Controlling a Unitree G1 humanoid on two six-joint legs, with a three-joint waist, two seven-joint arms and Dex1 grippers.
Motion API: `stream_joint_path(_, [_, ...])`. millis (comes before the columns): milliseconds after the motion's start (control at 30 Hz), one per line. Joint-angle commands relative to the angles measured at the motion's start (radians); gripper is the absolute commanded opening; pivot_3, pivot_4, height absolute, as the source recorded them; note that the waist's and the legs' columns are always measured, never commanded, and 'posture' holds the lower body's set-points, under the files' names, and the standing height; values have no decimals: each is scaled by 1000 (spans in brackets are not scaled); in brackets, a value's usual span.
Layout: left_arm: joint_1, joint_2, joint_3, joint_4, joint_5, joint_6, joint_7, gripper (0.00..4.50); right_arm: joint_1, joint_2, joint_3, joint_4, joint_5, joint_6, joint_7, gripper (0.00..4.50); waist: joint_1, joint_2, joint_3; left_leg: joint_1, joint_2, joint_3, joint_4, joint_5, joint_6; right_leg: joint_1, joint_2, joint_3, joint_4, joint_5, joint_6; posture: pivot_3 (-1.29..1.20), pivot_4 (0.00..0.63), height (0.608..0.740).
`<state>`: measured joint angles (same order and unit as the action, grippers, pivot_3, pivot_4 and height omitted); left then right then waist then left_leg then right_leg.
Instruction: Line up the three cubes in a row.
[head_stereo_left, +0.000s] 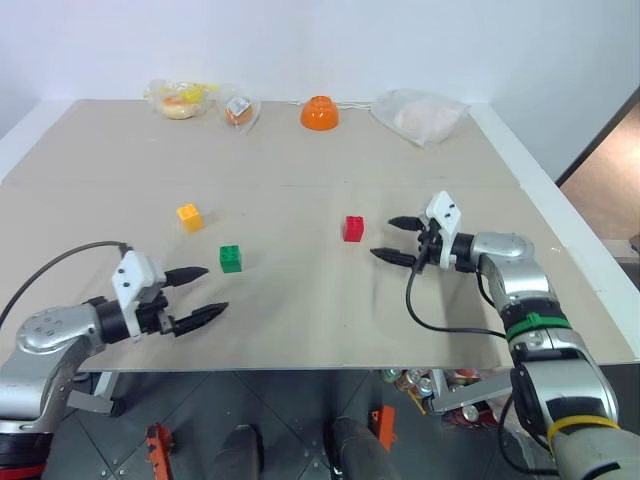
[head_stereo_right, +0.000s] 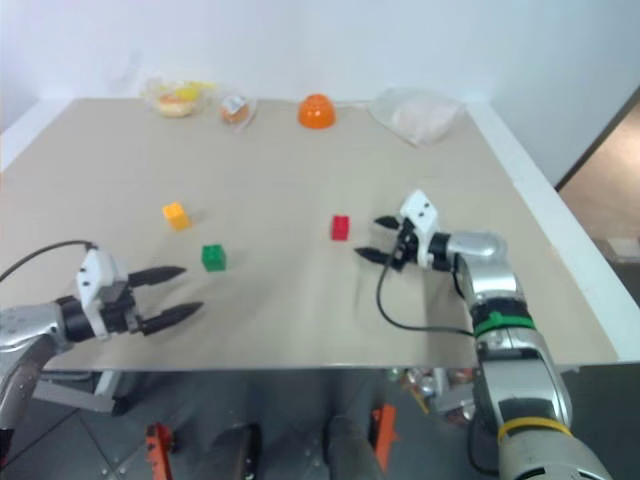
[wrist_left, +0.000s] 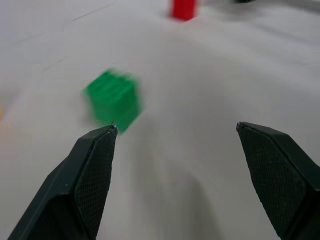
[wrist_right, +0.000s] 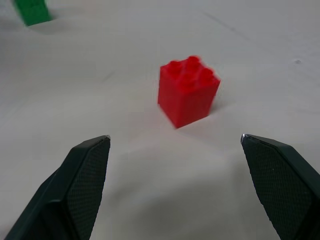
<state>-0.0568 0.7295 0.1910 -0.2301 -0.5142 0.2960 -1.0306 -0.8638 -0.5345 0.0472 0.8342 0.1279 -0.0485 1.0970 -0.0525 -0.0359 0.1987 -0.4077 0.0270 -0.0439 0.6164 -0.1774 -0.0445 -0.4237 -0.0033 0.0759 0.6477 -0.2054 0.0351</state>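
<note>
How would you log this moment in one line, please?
left claw: open, near green cube | right claw: open, facing red cube | yellow cube: apart

Red brick (head_stereo_left: 353, 228), green brick (head_stereo_left: 231, 258) and yellow brick (head_stereo_left: 190, 216) sit upright, apart, on the tabletop (head_stereo_left: 300, 320).

No text, label, brand, number or sign can be read anywhere in these views.
</note>
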Motion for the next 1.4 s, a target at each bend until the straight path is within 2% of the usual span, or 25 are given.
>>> stream_joint_path(33, [-28, 3, -33, -79, -37, 25, -20, 3954, -100, 28, 7, 146, -57, -78, -66, 4350, -3, 0, 0, 0, 0, 0, 0, 0, 0, 0, 0, 0, 0, 0, 0, 0, 150, 740])
stream_joint_path(333, [-29, -21, -75, -113, -28, 28, 11, 3954, -224, 99, 20, 350, -139, -147, -147, 4350, -13, 0, 0, -1, 0, -1, -1, 0, 0, 0, 1, 1, 0, 1, 1, 0, 150, 740])
stream_joint_path(867, [1, -58, -64, -119, -25, 10, 55, 3954, -291, 194, 4, 424, -170, -158, -165, 4350, -27, 0, 0, 0, 1, -1, 0, 0, 1, 0, 2, 2, 1, 1, 1, 0, 150, 740])
stream_joint_path(900, [4, -61, -63, -119, -25, 8, 58, 3987, -292, 197, 3, 425, -169, -159, -165, 3820, -27, 0, 0, 0, 1, -1, 0, 0, 1, 0, 2, 2, 1, 1, 1, 0, 150, 740])
stream_joint_path(1133, [18, -75, -58, -116, -14, -8, 77, 3987, -278, 202, -6, 418, -161, -165, -116, 1721, -27, 0, 0, 0, 1, -1, 0, 0, 1, 0, 2, 2, 1, 1, 1, 0, 150, 740])
stream_joint_path(1400, [20, -70, -35, -80, -23, -20, 73, 3987, -268, 185, -17, 405, -155, -147, -58, 1718, -27, 0, 0, 0, 1, -1, 0, 0, 1, 0, 2, 2, 1, 1, 1, 0, 150, 740])
